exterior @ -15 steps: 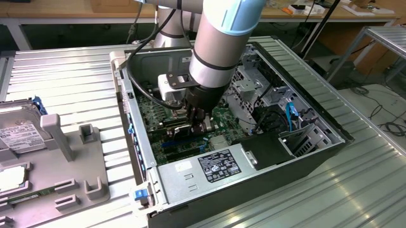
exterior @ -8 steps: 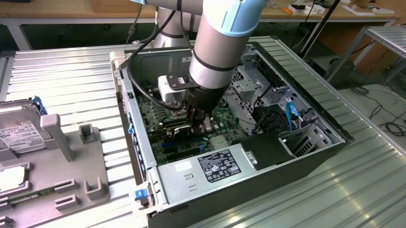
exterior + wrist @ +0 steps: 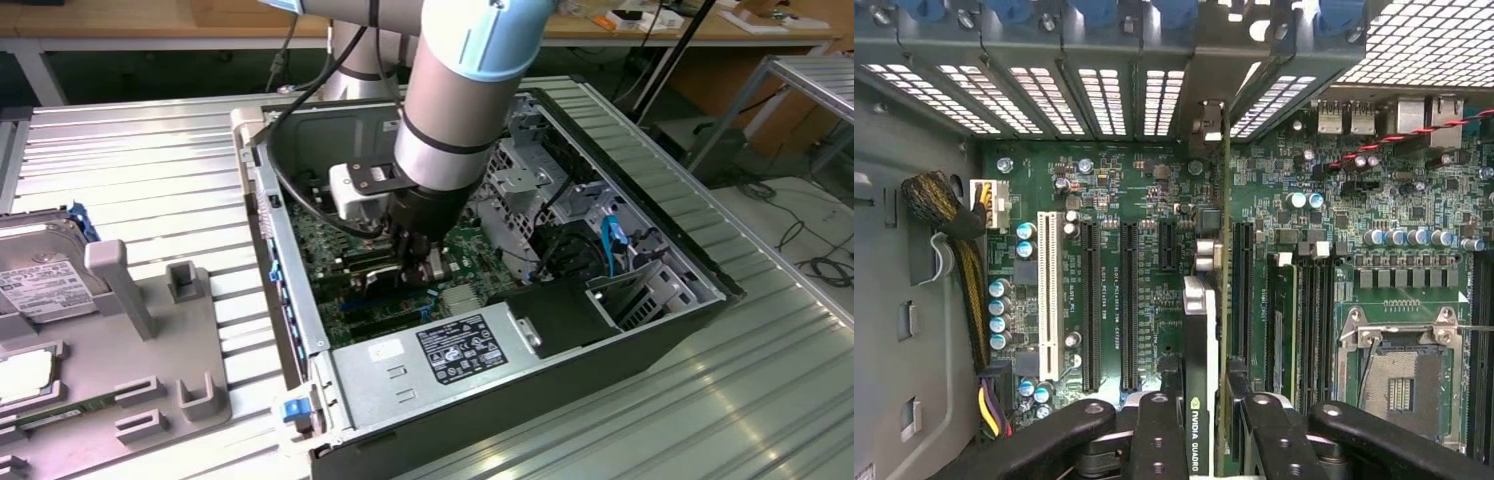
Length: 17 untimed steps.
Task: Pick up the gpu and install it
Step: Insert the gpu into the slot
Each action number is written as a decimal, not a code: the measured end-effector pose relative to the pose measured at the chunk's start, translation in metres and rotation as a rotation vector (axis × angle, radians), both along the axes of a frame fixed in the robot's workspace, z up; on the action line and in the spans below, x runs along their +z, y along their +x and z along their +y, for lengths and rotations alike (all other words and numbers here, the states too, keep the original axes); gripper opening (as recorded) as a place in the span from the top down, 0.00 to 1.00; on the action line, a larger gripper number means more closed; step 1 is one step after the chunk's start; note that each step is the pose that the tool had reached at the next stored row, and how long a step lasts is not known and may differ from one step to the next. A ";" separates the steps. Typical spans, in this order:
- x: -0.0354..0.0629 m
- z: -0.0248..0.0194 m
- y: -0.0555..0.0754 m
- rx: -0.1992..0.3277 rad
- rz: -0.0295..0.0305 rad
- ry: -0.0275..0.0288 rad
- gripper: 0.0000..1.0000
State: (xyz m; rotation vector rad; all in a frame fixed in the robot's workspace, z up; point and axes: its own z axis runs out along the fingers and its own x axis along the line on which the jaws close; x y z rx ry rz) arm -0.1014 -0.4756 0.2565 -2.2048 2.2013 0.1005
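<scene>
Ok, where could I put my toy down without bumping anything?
The ribbed table is bare on the exterior view's right of the computer case, and also beyond the grey tray. Inside the case it's crowded: the claw holds the gpu over the motherboard.

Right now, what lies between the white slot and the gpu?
In the wrist view, two long black slots and a shorter black slot, all empty, separate the white slot from the gpu.

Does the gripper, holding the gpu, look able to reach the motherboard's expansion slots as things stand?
Likely yes: the gripper, shut on the gpu, hangs inside the open case over the expansion slots; nothing visible lies between.
</scene>
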 end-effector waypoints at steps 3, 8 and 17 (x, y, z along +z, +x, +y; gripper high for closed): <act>-0.0004 0.0001 -0.001 -0.001 -0.0016 0.0013 0.73; -0.0006 0.0000 -0.001 -0.001 -0.0018 0.0013 0.73; -0.0006 0.0040 -0.001 -0.001 -0.0018 0.0013 0.73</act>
